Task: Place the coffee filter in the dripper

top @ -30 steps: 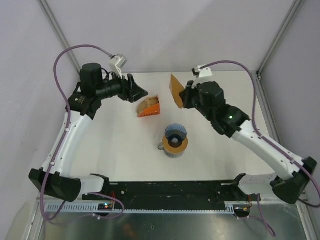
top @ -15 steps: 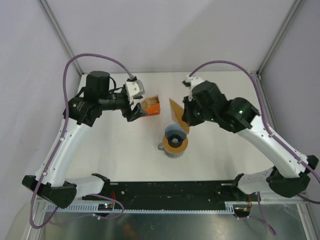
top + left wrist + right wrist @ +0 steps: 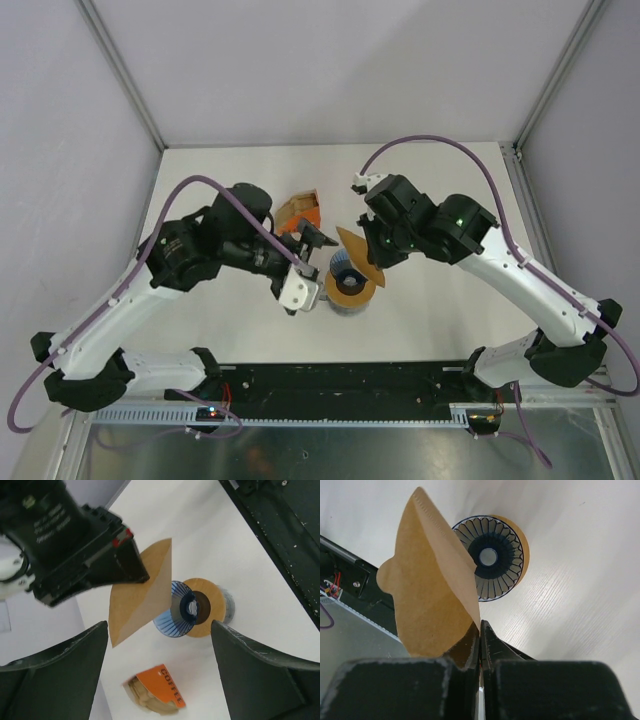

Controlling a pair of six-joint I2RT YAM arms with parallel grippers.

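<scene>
The coffee filter [image 3: 358, 254], a flat tan paper fan, hangs in the air pinched at one edge by my shut right gripper [image 3: 375, 245]. It hovers just over the rim of the dripper [image 3: 344, 265], a blue ribbed cone sitting on a grey cup with an orange-tan ring [image 3: 352, 291]. In the right wrist view the coffee filter [image 3: 430, 590] stands beside the dripper [image 3: 492, 557], above the right gripper [image 3: 480, 627]. My left gripper [image 3: 312, 235] is open and holds nothing, just left of the cone. Its view frames the coffee filter [image 3: 142, 592] and dripper [image 3: 175, 617] between its fingers [image 3: 75, 660].
A small orange cardboard box [image 3: 300, 212] marked COFFEE lies behind the cup, also in the left wrist view [image 3: 157, 697]. Both arms crowd the middle of the white table [image 3: 450, 180]. A dark rail [image 3: 340, 380] runs along the near edge.
My left arm swung from the back left to the centre beside the dripper and its jaws widened. My right arm carried the filter forward and down to the cone.
</scene>
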